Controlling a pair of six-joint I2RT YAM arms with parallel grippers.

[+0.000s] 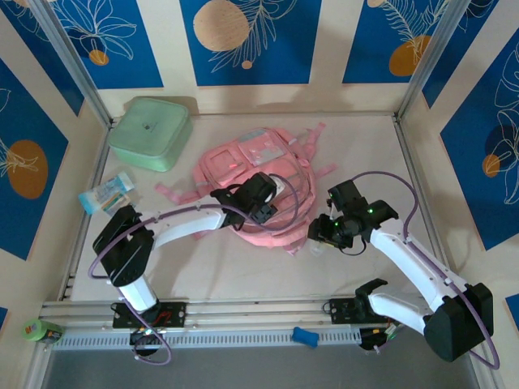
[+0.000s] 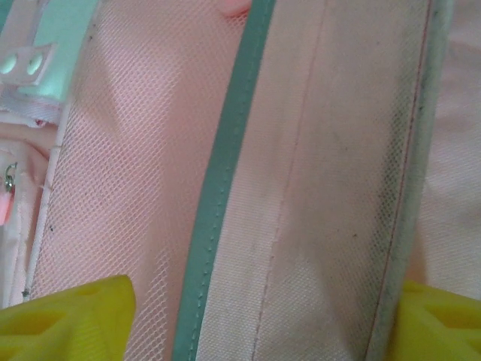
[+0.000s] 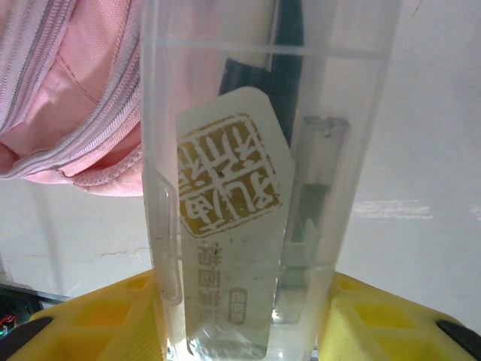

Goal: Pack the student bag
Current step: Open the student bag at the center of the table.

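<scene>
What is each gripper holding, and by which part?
Right gripper clamps a clear plastic case by its near end; left gripper, open over the student bag, holds nothing.

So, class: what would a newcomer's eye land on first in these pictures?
The pink bag lying in the middle, the largest thing there, with the left claw right over it. Next, the clear case showing a gold-stamped card, gripped in the right claw just beside the bag. The mint box sits at the far left corner.
</scene>
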